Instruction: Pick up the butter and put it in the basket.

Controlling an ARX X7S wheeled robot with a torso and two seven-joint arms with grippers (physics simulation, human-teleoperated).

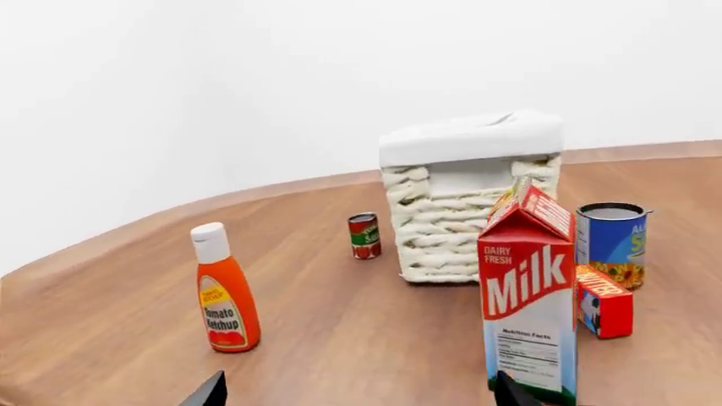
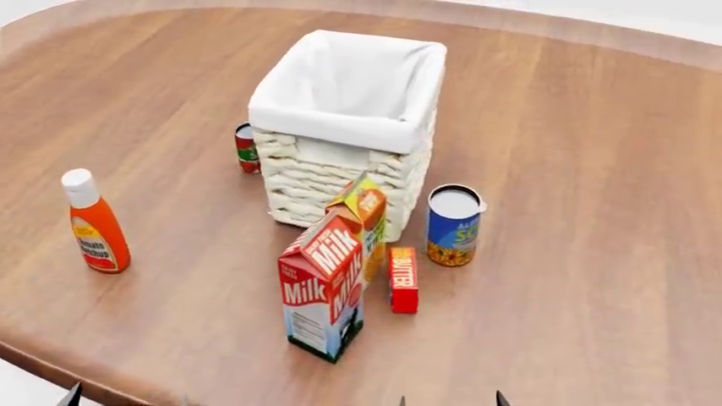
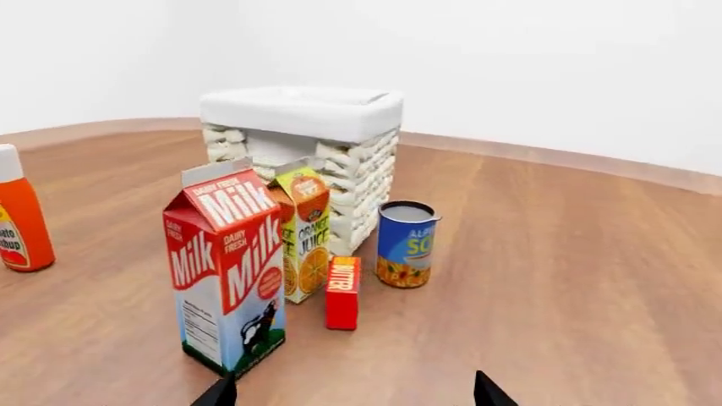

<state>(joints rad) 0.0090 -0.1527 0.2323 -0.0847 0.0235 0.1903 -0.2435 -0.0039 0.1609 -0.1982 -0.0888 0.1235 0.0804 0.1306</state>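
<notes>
The butter (image 2: 403, 279) is a small slim red box standing on the table just right of the milk carton (image 2: 324, 286); it also shows in the right wrist view (image 3: 343, 292) and the left wrist view (image 1: 604, 302). The white wicker basket (image 2: 338, 173) stands behind it, also in the left wrist view (image 1: 451, 228) and the right wrist view (image 3: 350, 178). My right gripper (image 3: 351, 393) is open and empty, short of the butter. My left gripper (image 1: 355, 393) is open and empty near the table's front edge. Only fingertips show in the head view.
An orange juice carton (image 2: 363, 222) stands between milk and basket. A blue soup can (image 2: 454, 225) stands right of the butter. A ketchup bottle (image 2: 95, 222) stands at the left, a small red can (image 2: 246, 147) left of the basket. The table edge (image 2: 68, 359) runs near my grippers.
</notes>
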